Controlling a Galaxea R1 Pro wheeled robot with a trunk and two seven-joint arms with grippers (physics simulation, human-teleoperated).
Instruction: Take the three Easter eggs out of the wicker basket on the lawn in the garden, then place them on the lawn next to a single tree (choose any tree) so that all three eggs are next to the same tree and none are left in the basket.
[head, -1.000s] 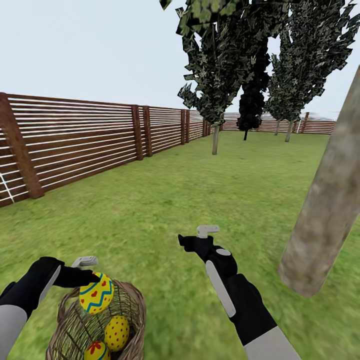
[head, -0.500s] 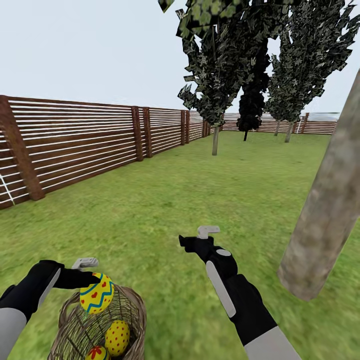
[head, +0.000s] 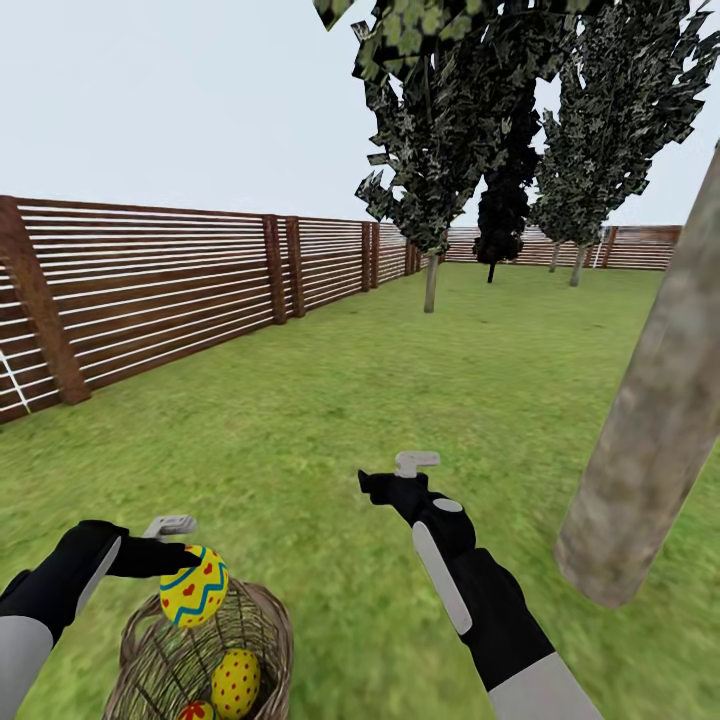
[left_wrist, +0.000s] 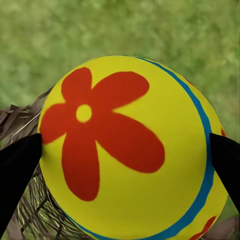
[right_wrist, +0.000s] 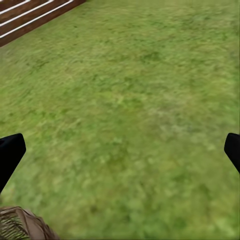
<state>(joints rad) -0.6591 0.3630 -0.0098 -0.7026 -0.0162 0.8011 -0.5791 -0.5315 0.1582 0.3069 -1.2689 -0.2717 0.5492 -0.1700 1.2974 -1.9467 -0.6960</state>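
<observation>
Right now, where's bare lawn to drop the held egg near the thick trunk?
Open grass lies between the right gripper and the leaning trunk base. More bare lawn runs toward the fence. Crowded: the wicker basket under the left gripper's egg.

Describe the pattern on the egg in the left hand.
Yellow egg with a red flower and blue bands; left wrist view shows it best.

Head camera looks forward-down over the lawn; the right wrist camera faces that grass closely, the left one the held egg, both showing part of the basket.
</observation>
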